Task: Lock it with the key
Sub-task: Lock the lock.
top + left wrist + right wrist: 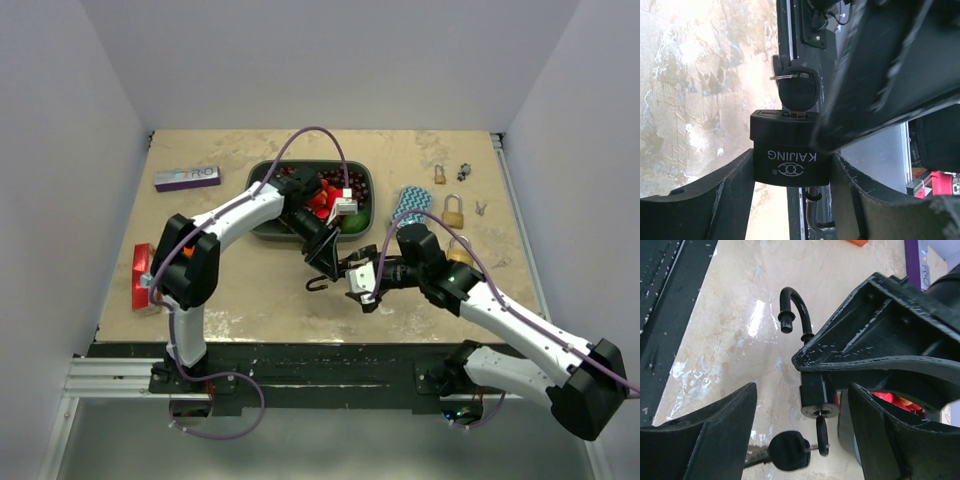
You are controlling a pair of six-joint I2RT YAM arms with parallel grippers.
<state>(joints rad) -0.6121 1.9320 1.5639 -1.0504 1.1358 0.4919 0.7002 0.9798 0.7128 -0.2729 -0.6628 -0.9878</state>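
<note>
The left end effector [792,180] pinches the padlock [791,155], whose inserted key [799,92] sits inside the spread right end effector [802,437].

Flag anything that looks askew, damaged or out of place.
The black padlock in the left gripper has its shackle open, free end clear of the body, with the key in its keyhole. Nothing looks spilled or damaged.

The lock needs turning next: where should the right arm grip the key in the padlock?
Pinch the key by its black head, across the flat faces, coming straight at the padlock's keyway end, opposite the shackle; the head sticks out clear.
</note>
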